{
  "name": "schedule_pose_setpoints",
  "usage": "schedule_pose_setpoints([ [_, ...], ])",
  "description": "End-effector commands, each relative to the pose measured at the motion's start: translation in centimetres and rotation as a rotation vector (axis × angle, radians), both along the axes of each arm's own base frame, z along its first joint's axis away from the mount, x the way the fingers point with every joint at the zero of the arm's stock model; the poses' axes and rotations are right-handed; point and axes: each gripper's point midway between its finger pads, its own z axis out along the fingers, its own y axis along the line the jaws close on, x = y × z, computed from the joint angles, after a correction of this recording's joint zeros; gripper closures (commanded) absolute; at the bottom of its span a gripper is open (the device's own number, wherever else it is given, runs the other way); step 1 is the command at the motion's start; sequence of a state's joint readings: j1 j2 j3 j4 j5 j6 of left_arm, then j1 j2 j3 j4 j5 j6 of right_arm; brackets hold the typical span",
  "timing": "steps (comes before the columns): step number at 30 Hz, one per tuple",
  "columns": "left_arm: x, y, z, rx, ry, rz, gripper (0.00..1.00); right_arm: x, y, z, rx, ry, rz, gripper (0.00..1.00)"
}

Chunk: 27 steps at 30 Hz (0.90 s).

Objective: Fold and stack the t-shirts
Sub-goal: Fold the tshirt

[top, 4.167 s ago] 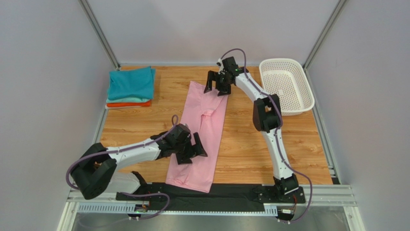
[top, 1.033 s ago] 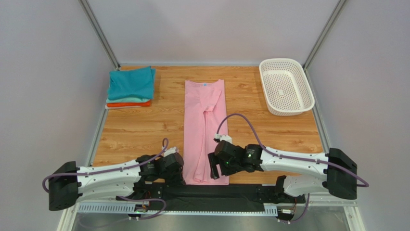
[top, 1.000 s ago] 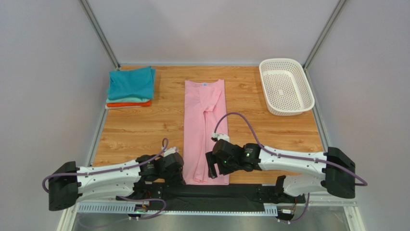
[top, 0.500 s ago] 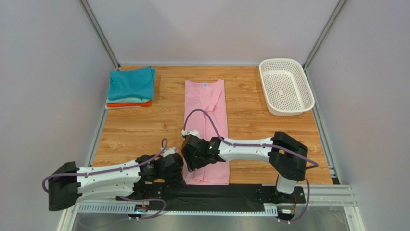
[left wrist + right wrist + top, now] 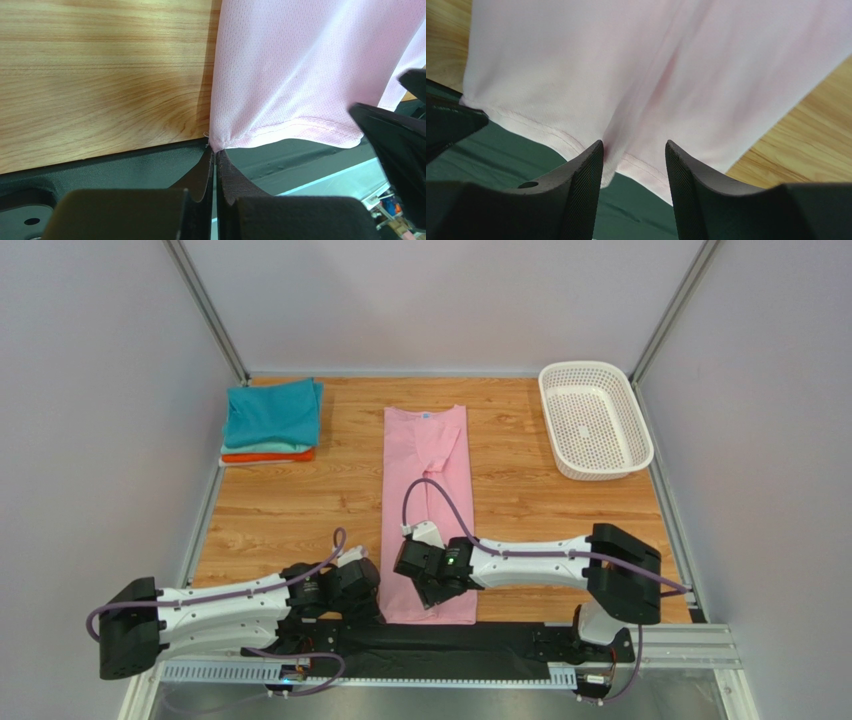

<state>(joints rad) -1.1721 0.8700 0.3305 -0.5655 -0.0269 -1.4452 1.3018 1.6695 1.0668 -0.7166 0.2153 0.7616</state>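
On woodgrain table (image 5: 290, 510), long pink mesh-knit t-shirt (image 5: 425, 495)

Pink tee (image 5: 428, 502) folded lengthwise; others (image 5: 272, 418) stacked

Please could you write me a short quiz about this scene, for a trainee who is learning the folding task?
1. True or false: the left gripper pinches a near corner of the pink t-shirt.
2. Which colour lies on top of the folded stack? A orange, B teal, C pink.
3. Fill in: the jaws of the right gripper stand ___ around the shirt's hem.

Key: 1 true; 2 B; 3 open.
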Motion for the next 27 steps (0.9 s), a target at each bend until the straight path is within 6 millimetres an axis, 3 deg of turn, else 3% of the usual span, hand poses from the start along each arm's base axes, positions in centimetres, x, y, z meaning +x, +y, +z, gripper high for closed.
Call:
schedule_pose_setpoints([
  [1,-0.2,2.5,-1.7,0.102,0.001,0.027,1.0,0.1,-1.9,1.5,0.004,-0.04,-0.057,0.49],
  [5,-0.2,1.9,-1.0,0.073,-0.008,0.003,1.0,-0.5,-3.0,1.9,0.027,-0.028,-0.066,0.49],
  [8,-0.2,1.2,0.0,0.042,-0.022,-0.036,1.0,-0.7,-3.0,3.2,0.084,-0.027,-0.074,0.47],
  [10,-0.2,1.0,0.5,0.034,-0.022,-0.047,0.81,-0.7,-3.6,3.6,0.103,-0.034,-0.091,0.42],
  [13,-0.7,1.3,1.1,0.046,-0.005,-0.066,0.64,-0.5,-5.1,4.8,0.172,-0.049,-0.156,0.4],
  [21,0.4,1.3,2.7,0.036,-0.069,-0.045,0.43,-0.9,-8.6,4.1,0.272,-0.033,-0.275,0.3],
  [24,1.3,1.3,2.4,0.063,-0.098,-0.018,0.39,-1.5,-8.1,3.4,0.332,-0.002,-0.273,0.29],
  [27,2.1,0.6,2.6,0.081,-0.123,-0.024,0.39,-1.6,-6.5,2.9,0.406,0.031,-0.251,0.29],
])
